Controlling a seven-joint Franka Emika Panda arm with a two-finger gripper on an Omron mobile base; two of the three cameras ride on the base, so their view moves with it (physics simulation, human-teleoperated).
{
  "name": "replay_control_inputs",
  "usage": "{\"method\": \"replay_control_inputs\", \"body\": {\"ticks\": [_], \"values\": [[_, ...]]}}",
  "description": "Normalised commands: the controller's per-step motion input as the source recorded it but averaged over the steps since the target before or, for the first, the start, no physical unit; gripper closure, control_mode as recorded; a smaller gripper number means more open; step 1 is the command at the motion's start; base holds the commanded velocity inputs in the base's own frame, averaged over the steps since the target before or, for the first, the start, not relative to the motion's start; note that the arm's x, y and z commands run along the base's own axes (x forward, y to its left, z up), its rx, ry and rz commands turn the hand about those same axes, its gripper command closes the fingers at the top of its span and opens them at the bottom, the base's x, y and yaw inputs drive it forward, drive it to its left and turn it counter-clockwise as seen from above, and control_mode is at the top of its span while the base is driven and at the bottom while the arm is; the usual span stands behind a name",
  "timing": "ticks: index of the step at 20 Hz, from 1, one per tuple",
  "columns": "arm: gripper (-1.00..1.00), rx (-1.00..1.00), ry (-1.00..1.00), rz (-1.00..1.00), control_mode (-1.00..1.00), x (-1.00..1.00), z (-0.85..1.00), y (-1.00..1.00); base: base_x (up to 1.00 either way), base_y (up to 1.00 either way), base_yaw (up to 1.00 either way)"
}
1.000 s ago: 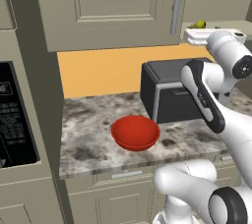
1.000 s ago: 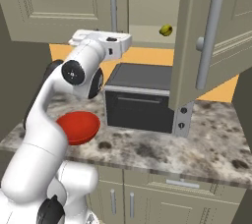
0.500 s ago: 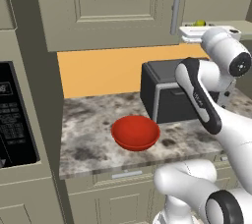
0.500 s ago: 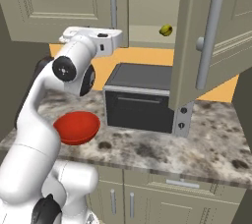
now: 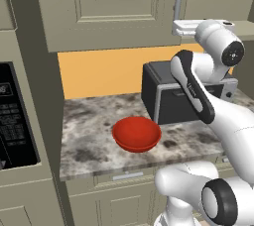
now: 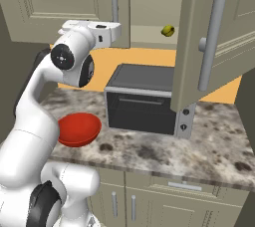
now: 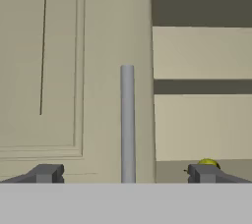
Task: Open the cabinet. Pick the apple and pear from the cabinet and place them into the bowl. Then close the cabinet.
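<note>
A white robot arm reaches up toward a grey-beige wall cabinet (image 6: 64, 2) above a marble-patterned table (image 6: 209, 146). The cabinet's right door (image 6: 209, 37) is swung open; the left door is shut, and its long vertical grey bar handle (image 7: 127, 125) stands centred between the tool's (image 7: 123, 173) two dark fingertips, which are spread wide and grasp nothing. Inside the open half, a small yellow-green pear (image 6: 168, 31) sits on the shelf; in the hand view it peeks out behind the right fingertip. The apple cannot be made out. A glossy red bowl (image 5: 136, 134) waits on the table beside a dark toaster oven (image 6: 142, 99). The handle looks rigid and smooth, best pinched at mid-length, with the door likely to swing stiffly on its hinges. The pear is probably light, firm and apt to roll, so grip its wider belly.
</note>
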Motion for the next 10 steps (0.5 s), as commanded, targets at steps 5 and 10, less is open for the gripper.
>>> {"method": "replay_control_inputs", "body": {"ticks": [5,10], "values": [[-1.00,0.00,0.06,0.00,-1.00,0.34,0.04,0.00,0.00,0.00,0.00],[-1.00,0.00,0.07,0.00,-1.00,0.36,0.00,0.00,0.00,0.00,0.00]]}}
